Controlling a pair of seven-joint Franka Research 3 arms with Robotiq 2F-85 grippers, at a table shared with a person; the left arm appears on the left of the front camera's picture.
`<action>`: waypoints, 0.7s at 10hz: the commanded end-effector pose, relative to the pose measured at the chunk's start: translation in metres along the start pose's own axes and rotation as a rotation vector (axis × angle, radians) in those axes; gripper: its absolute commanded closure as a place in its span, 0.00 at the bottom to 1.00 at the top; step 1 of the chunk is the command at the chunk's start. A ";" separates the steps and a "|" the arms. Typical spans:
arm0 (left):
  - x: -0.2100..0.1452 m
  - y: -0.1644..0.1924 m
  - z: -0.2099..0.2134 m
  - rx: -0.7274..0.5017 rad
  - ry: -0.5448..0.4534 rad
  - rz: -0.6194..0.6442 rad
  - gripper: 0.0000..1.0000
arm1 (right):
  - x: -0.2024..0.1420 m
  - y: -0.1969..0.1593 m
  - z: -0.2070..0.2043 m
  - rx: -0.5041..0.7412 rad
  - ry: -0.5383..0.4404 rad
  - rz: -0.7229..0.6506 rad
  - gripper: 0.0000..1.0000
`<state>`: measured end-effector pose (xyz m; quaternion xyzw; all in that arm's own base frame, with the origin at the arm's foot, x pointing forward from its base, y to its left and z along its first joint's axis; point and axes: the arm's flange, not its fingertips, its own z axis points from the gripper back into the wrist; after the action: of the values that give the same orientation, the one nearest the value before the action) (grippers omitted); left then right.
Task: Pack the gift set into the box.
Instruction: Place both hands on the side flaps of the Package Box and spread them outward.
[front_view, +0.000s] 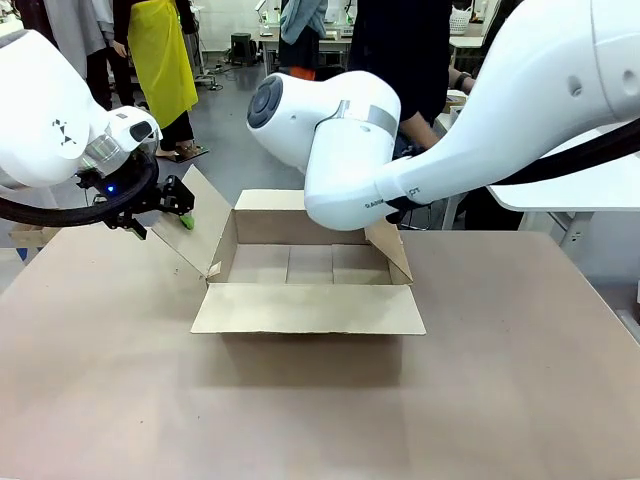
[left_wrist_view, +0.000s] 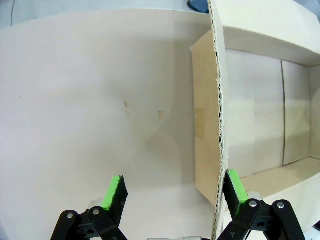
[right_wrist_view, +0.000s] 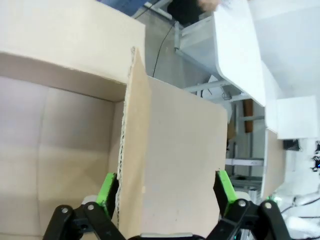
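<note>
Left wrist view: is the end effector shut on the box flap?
No: the left end effector is open, the flap beside one pad, a wide gap to the other.

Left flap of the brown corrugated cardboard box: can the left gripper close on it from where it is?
Probably yes. The left gripper is open and the left flap's corrugated edge stands between its green pads, close against one, with nothing else in the gap.

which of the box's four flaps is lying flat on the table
None: the near flap, on the robot's side, sticks out above it. The left flap and right flap slant upward; the far flap is folded outward.
</note>
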<state>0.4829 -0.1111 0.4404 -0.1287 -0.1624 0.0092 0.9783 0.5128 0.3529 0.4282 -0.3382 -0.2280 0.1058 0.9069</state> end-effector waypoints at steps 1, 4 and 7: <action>0.001 -0.001 0.002 0.015 -0.006 0.009 0.00 | -0.014 -0.043 -0.012 0.083 0.104 -0.093 0.00; 0.001 -0.001 0.002 0.015 -0.006 0.009 0.00 | -0.029 -0.120 -0.041 0.307 0.182 -0.243 0.00; 0.001 -0.001 0.002 0.015 -0.006 0.009 0.00 | -0.052 -0.160 -0.100 0.671 0.245 -0.356 0.00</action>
<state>0.4829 -0.1112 0.4407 -0.1287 -0.1627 0.0092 0.9782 0.5305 0.1755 0.4684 -0.0691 -0.1528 -0.0389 0.9851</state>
